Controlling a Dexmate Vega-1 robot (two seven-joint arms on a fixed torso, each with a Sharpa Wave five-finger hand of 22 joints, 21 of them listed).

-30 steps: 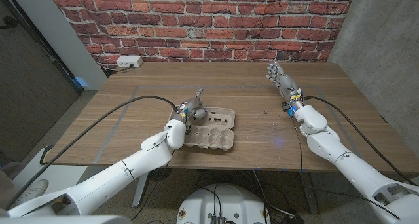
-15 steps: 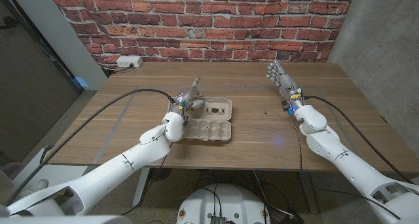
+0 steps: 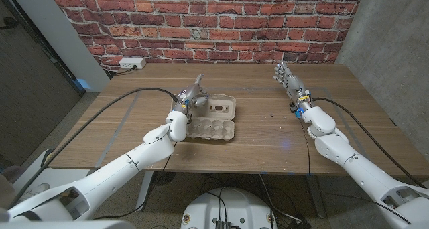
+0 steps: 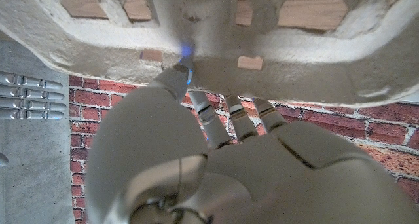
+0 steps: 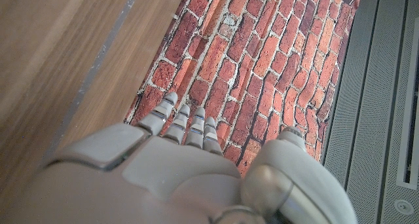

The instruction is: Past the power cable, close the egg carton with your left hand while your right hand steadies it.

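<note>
Brick wall behind, wooden table (image 3: pixel 268 132) in front. The egg carton (image 3: pixel 213 120) lies open mid-table: light, flimsy pulp, best grabbed at the lid edge. The left hand (image 3: pixel 188 97) is pinching that edge; a second ago it was nearer the robot. The right hand (image 3: pixel 285 77) stays far off, fingers spread, holding nothing.

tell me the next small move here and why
Probably bring the right hand across to the egg carton to brace it. That hand hangs open well off to the side, touching nothing, while the left hand is already at the raised lid on its own. With nothing steadying the carton, pushing the lid over could slide it along the table.
</note>
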